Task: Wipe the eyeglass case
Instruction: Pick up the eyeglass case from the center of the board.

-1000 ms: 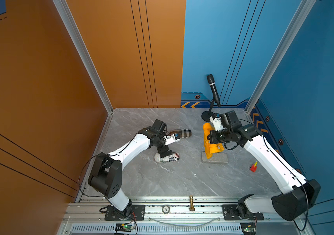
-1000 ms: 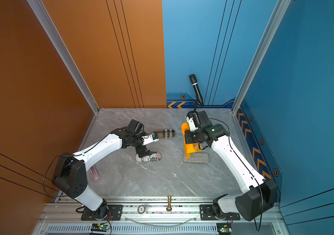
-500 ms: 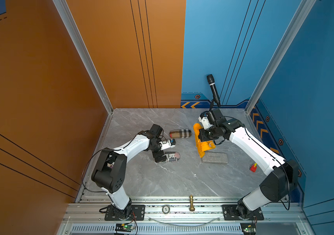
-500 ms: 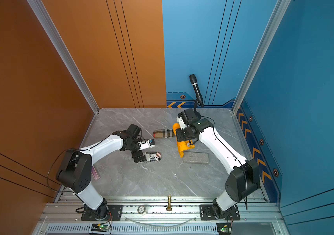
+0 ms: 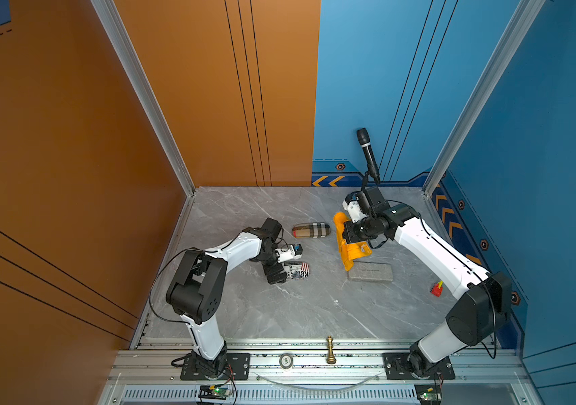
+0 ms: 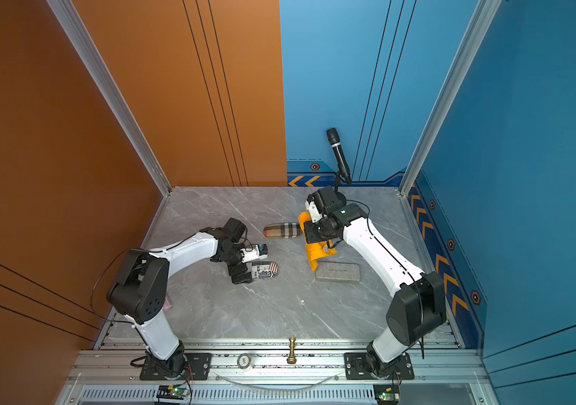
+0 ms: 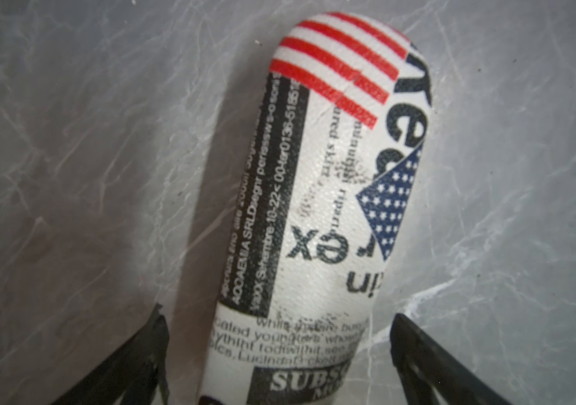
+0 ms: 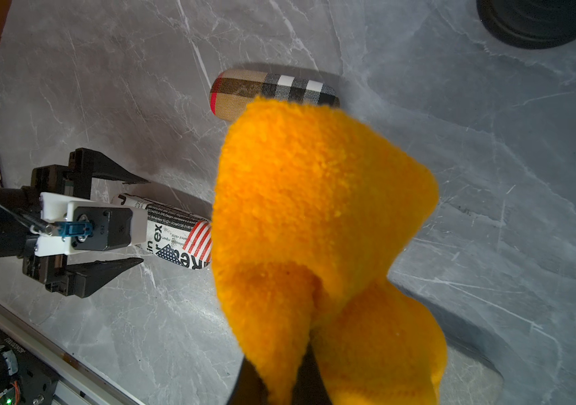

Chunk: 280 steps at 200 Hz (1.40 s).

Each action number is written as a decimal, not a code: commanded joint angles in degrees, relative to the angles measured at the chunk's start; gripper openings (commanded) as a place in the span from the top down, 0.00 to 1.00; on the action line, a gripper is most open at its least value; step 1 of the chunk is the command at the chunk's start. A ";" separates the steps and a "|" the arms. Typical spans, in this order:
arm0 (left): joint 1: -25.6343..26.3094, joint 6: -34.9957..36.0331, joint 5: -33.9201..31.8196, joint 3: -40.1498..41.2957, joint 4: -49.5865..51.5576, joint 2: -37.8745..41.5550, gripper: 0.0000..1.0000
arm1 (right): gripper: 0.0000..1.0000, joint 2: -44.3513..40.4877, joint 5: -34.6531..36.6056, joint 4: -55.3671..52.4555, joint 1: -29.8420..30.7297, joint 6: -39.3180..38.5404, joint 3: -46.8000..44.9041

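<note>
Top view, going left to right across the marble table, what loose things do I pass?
First the flag-print eyeglass case → orange cloth → small red object. The plaid case and the grey case overlap these sideways, so they are left out.

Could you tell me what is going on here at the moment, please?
The left gripper stands open around one end of the flag-print case, which lies on the table ungripped. The right gripper is shut on an orange cloth, which hangs beside the plaid case, apart from the flag-print case. A grey case lies nearby.
</note>
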State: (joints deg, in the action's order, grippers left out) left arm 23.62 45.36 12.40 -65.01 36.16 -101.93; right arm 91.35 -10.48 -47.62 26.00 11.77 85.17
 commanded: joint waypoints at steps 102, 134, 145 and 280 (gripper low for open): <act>1.08 -3.83 0.17 4.52 -2.04 -0.55 0.13 | 1.00 1.63 -1.80 1.30 -0.16 -0.75 -1.14; 1.45 -4.44 -0.20 5.46 -1.89 0.14 0.21 | 1.00 1.85 -1.56 0.89 -0.33 -0.78 -0.99; 1.59 -4.80 -0.11 5.60 -1.79 0.69 0.24 | 1.00 1.90 -1.57 0.70 -0.50 -1.02 -0.79; 3.80 -8.80 -2.01 9.81 -2.72 1.97 0.22 | 1.00 0.94 -2.92 0.94 -0.92 -1.49 -1.83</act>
State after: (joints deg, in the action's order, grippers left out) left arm 26.76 37.98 10.63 -57.21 30.35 -98.67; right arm 92.86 -12.43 -47.31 25.32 11.33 84.03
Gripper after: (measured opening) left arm 0.791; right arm 0.069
